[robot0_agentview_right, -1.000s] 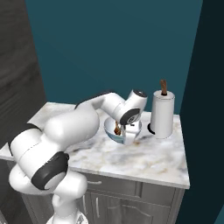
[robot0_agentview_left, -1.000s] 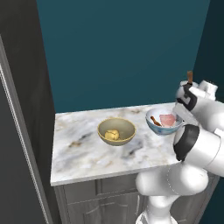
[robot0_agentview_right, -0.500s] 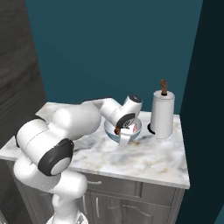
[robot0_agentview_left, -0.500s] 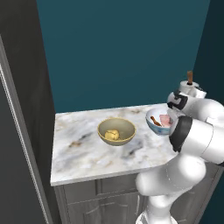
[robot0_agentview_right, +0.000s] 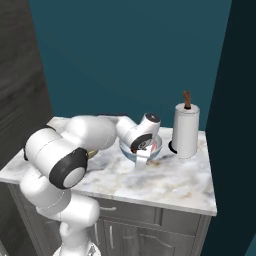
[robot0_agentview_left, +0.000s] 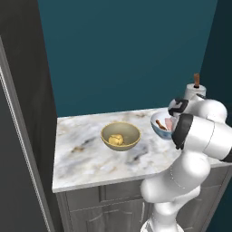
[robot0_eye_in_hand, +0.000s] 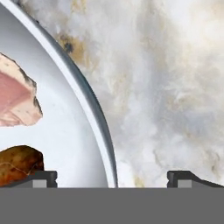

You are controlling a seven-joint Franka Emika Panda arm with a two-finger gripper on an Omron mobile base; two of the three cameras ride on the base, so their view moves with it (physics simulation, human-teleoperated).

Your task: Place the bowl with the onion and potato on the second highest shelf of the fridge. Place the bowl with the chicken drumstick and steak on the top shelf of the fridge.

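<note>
The bowl with the onion and potato (robot0_agentview_left: 120,136) is plain tan and sits mid-counter with pale yellow lumps (robot0_agentview_left: 117,140) inside. To its right stands a white-and-blue bowl (robot0_agentview_left: 159,124) holding the pink steak (robot0_eye_in_hand: 13,98) and the brown chicken drumstick (robot0_eye_in_hand: 17,164). My gripper (robot0_eye_in_hand: 113,177) is open and low over this bowl's rim (robot0_eye_in_hand: 87,100), one fingertip inside by the drumstick and the other outside over the counter. From the right base view the gripper (robot0_agentview_right: 141,156) points down at the bowl's near edge (robot0_agentview_right: 127,154). The fridge shelves are out of view.
A white paper-towel roll (robot0_agentview_right: 185,131) on a brown spindle stands just right of the patterned bowl, near the marble counter's (robot0_agentview_left: 86,158) right end. A tall dark panel (robot0_agentview_left: 22,136) rises at the counter's left. Drawers sit below the counter front.
The hand has swung round and come down closer to the patterned bowl's rim. The jaws have stayed wide apart, and both bowls rest where they were.
</note>
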